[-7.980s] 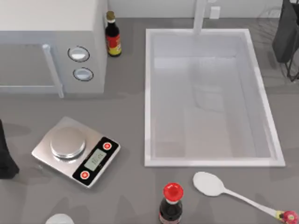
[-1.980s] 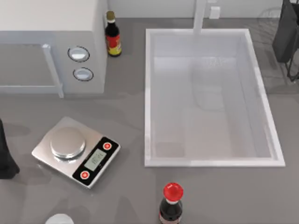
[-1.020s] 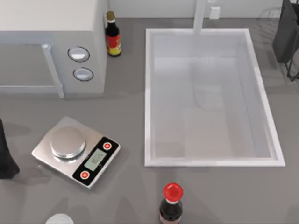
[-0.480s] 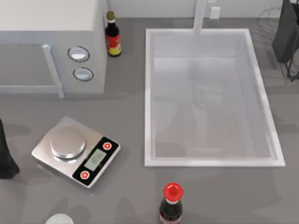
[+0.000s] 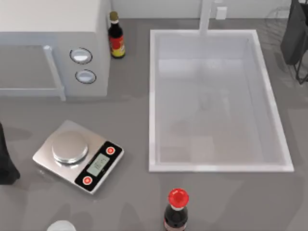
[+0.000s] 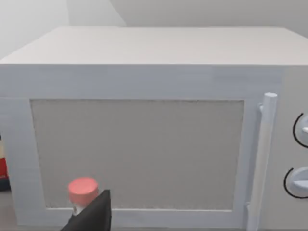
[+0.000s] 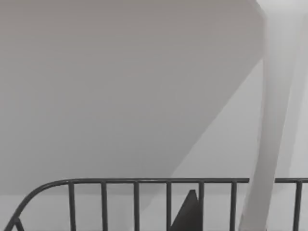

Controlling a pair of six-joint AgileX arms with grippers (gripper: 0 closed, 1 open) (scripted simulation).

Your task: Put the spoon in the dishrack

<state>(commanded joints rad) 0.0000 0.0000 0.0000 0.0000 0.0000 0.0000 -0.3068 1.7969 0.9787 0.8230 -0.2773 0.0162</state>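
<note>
Left arm [image 5: 5,163]: parked at the left edge of the top frame, beside the scale [image 5: 77,156].
Left claw [image 6: 91,216]: low in its wrist frame, facing the microwave [image 6: 144,144]; apart or together, cannot tell.
Counter [image 5: 130,125]: grey, with the scale at lower left and a red-capped bottle [image 5: 177,207] at bottom centre.
Sink basin [image 5: 216,167]: white, from centre to right of the top frame.
Dishrack [image 7: 136,182]: thin grey wires, with a curved rail and uprights along the bottom of the right wrist frame; faint at the top frame's upper right corner.
Right arm [image 5: 294,33]: out of the top frame, by the rack.
Right claw [image 7: 190,211]: close against the rack's uprights; apart, together or clamped, cannot tell.
Spoon: whereabouts cannot be told.
Progress: judged to be late in the task, with the working claw at the rack; delivery of the spoon among the wires unconfirmed, with release and withdrawal possibly left.
</note>
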